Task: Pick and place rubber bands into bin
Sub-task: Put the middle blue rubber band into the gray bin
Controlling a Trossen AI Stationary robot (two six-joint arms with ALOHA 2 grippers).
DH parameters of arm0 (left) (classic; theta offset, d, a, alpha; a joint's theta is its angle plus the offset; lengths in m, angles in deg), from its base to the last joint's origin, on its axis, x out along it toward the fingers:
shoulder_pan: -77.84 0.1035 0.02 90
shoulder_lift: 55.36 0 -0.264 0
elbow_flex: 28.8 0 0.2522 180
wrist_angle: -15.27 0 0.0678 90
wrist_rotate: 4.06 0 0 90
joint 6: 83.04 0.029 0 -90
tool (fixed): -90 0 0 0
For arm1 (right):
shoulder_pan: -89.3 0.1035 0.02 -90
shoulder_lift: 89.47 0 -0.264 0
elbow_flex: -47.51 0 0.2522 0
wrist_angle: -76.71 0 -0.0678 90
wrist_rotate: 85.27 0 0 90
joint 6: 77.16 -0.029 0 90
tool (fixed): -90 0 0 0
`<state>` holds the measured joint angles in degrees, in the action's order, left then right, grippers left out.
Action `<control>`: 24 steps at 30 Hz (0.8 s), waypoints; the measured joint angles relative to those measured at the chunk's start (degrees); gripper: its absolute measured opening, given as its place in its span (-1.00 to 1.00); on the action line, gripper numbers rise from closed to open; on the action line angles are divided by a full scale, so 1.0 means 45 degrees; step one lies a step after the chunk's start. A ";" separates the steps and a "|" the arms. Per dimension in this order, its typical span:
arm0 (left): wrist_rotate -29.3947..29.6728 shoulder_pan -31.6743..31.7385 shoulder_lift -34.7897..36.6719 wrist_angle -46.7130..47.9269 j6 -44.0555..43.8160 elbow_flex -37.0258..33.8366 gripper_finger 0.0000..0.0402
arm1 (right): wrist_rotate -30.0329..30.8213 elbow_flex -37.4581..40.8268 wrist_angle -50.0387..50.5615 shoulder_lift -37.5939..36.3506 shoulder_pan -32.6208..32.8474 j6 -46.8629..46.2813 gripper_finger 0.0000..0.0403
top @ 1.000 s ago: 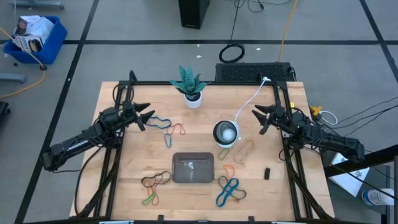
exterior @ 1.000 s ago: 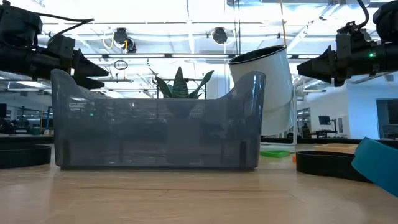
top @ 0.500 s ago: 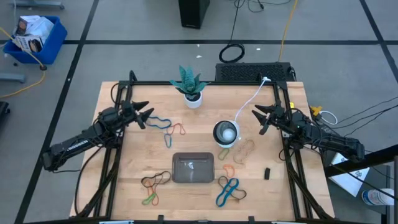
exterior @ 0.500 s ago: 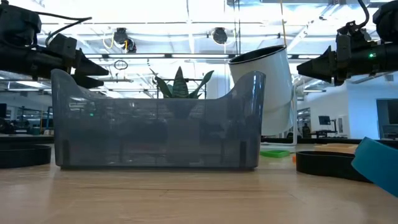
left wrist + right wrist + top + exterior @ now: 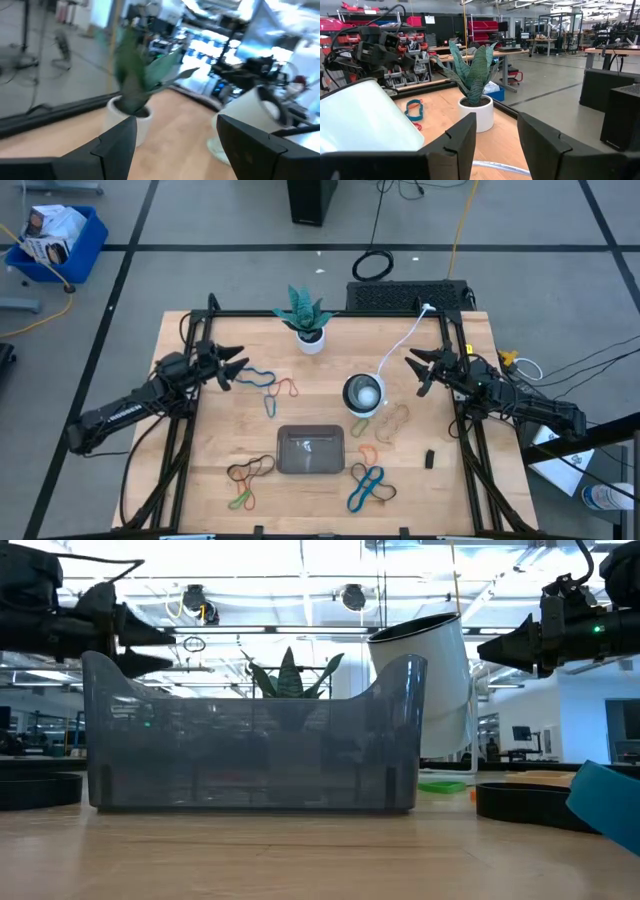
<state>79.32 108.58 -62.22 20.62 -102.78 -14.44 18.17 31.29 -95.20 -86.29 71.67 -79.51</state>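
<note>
Rubber bands [image 5: 368, 485] lie outside the bin [image 5: 310, 450].

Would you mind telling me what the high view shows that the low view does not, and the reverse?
Only the high view shows the blue rubber band near the left gripper. It also shows the white cable.

Only the low view shows the ceiling lights of the room behind.

Both show the bin, the white bowl, the potted plant and the right gripper, its fingers open.
</note>
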 joint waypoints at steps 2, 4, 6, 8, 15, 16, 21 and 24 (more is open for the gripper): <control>-0.0264 0.0002 -0.0322 -0.0143 0.0261 0.0187 0.40 | 0.0000 0.0000 0.0000 0.0000 0.0000 0.0000 -0.30; -0.0559 0.0009 -0.0726 -0.0067 0.0606 0.0540 0.40 | 0.0000 0.0000 0.0013 0.0000 0.0000 0.0005 -0.30; -0.0957 0.0005 -0.1300 -0.0072 0.0997 0.1017 0.40 | 0.0000 0.0000 0.0032 -0.0002 0.0000 0.0005 -0.30; -0.1332 -0.0021 -0.1937 0.0071 0.1515 0.1608 0.40 | 0.0004 0.0000 0.0038 -0.0001 0.0000 0.0005 -0.30; -0.1660 -0.0328 -0.4286 0.3672 0.4191 0.5202 0.40 | 0.0000 0.0005 0.0049 0.0000 0.0000 0.0000 -0.30; -0.1393 -0.0387 -0.4635 0.4693 0.4625 0.5847 0.40 | 0.0000 0.0005 0.0049 0.0000 0.0000 0.0004 -0.30; 0.0295 -0.0661 -0.6500 0.9407 0.6455 0.8574 0.40 | 0.0004 0.0015 0.0054 0.0000 0.0000 0.0004 -0.30; 0.0628 -0.0803 -0.7487 1.0898 0.6626 0.9506 0.40 | 0.0004 0.0015 0.0087 0.0000 0.0000 0.0005 -0.30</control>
<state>82.14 104.97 -95.91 69.66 -72.96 28.34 18.18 31.36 -94.81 -86.29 71.67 -79.48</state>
